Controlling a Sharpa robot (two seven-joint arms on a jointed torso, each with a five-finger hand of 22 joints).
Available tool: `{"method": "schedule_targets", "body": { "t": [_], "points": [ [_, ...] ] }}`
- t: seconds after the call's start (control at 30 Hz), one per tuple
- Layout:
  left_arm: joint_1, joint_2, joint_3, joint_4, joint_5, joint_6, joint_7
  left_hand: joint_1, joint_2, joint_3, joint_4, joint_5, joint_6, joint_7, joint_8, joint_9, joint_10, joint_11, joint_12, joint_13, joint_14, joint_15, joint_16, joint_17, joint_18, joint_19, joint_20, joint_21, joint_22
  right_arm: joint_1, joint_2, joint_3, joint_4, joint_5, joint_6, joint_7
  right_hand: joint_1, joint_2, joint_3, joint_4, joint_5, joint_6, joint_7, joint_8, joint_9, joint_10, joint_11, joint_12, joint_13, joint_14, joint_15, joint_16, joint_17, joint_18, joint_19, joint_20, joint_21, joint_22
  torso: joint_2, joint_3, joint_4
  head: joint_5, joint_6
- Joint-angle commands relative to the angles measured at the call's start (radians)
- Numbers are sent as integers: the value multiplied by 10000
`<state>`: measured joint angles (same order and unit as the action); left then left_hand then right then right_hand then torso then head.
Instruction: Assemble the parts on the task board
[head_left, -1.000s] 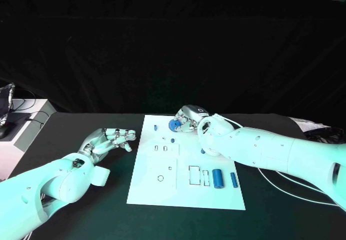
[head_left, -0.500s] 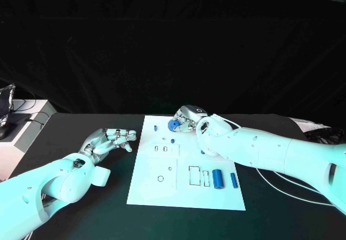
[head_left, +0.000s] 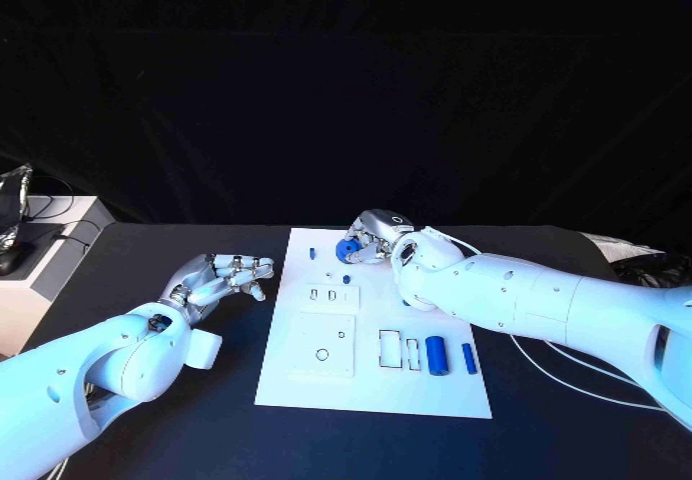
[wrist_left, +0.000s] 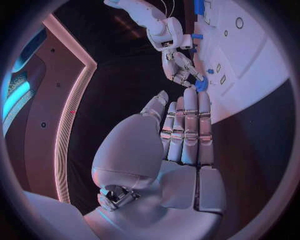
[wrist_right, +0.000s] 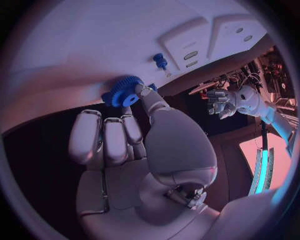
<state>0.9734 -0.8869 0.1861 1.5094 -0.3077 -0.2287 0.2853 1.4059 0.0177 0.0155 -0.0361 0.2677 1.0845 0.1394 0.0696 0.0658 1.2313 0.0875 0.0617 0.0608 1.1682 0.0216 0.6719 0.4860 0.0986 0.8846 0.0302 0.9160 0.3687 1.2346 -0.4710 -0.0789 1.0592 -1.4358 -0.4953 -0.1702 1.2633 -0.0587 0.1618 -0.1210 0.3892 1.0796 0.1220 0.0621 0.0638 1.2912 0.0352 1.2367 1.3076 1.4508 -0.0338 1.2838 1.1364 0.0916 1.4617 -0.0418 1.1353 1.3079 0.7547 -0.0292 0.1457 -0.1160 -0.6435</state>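
The white rectangular task board (head_left: 372, 330) is seen in the lower middle of the head view, on the black table (head_left: 159, 260). At its upper edge a blue toothed gear (head_left: 351, 249) is grasped by the fingers of the right hand (head_left: 372, 240). In the right wrist view the teeth of the gear (wrist_right: 125, 92) are shown plainly, with one fingertip (wrist_right: 145, 91) pressed on it, and a small blue peg (wrist_right: 160, 61) is seen standing in the board beyond it; this detail is not given by the head view.

Two blue cylinders are counted at the lower right of the board in the head view: a thick one (head_left: 436, 355) and a thinner one (head_left: 469, 358) just beside it.

The left hand (head_left: 216, 282) is placed left of the board, apart from it, and nothing is held; in the left wrist view its fingers (wrist_left: 187, 125) are laid straight and side by side.

Compared with one second ago, no clear move of the hands or of the gear is noticed.
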Motion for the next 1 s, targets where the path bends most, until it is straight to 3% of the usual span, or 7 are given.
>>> {"method": "schedule_targets", "body": {
  "t": [0.03,0.33,0.53,0.6,0.7,0.87,1.0],
  "points": [
    [2,20,8,12,-30,62,53,-37,-3,60,21,15,-47,27,-36,-4,-61,-23,17,11,-75,-10,21,-9,47,-65,-23,37,11,-123,20,-47,-39,-13,147,13,37,-23,2,40,-8,61,130,34,11,-31,-12,-55,428,21,-42,-66,11,42,572,-81,32,1551,0,2,-8,24,-30],
    [2,14,8,9,-31,49,51,-60,-10,93,2,14,-51,29,-37,-5,-66,-21,17,11,-86,-8,36,-25,47,-77,-20,51,8,-137,-12,-47,-72,17,-5,29,18,-128,-85,151,-87,-107,184,19,5,-175,19,-225,313,15,-15,-88,-2,50,566,-69,-10,1541,-7,9,-19,41,-46],
    [2,16,8,8,-33,35,47,-67,-15,95,1,12,-63,37,-39,-6,-80,-15,15,10,-91,-5,35,-29,46,-83,-18,49,5,-138,4,-47,-93,234,188,195,85,-502,-1041,937,-794,-1771,477,-26,-36,-570,252,-622,-152,-2,173,-68,24,122,562,119,-39,1542,-6,7,-13,42,-39],
    [2,17,8,7,-33,19,52,-67,-15,95,1,12,-63,37,-39,-6,-80,-15,15,10,-91,-5,35,-29,46,-83,-18,49,5,-138,-6,-47,-91,294,248,243,61,-766,-1028,1672,-979,-1723,474,-22,-33,-659,268,-602,-300,-6,185,-56,36,143,568,150,-40,1544,-9,9,-3,40,-42],
    [2,15,8,5,-33,-4,56,-67,-15,95,1,12,-63,37,-39,-6,-80,-15,15,10,-91,-5,35,-29,46,-83,-18,49,5,-138,-29,-47,-90,357,298,281,-119,-936,-1036,2055,-908,-1585,464,-19,-28,-670,256,-544,-341,-4,186,-44,49,144,573,149,-23,1548,-12,8,-6,46,-44],
    [2,9,8,3,-34,-28,54,-81,-11,100,9,18,-70,47,-37,-5,-87,-10,17,11,-92,-1,40,-32,47,-83,-16,51,4,-138,-90,-47,-59,475,351,339,-221,-936,-1054,2138,-646,-1275,431,3,-11,-640,240,-496,-339,1,172,-27,64,137,583,138,14,1556,-6,3,-24,61,-45],
    [3,6,8,1,-34,-36,50,-81,-11,100,9,18,-70,47,-37,-5,-87,-10,17,11,-92,-1,40,-32,47,-83,-16,51,4,-138,-136,-48,-46,527,396,343,-316,-723,-1110,1968,-532,-959,392,12,0,-607,206,-456,-342,4,147,-22,65,121,586,112,49,1561,-5,6,-20,56,-40]
  ]
}}
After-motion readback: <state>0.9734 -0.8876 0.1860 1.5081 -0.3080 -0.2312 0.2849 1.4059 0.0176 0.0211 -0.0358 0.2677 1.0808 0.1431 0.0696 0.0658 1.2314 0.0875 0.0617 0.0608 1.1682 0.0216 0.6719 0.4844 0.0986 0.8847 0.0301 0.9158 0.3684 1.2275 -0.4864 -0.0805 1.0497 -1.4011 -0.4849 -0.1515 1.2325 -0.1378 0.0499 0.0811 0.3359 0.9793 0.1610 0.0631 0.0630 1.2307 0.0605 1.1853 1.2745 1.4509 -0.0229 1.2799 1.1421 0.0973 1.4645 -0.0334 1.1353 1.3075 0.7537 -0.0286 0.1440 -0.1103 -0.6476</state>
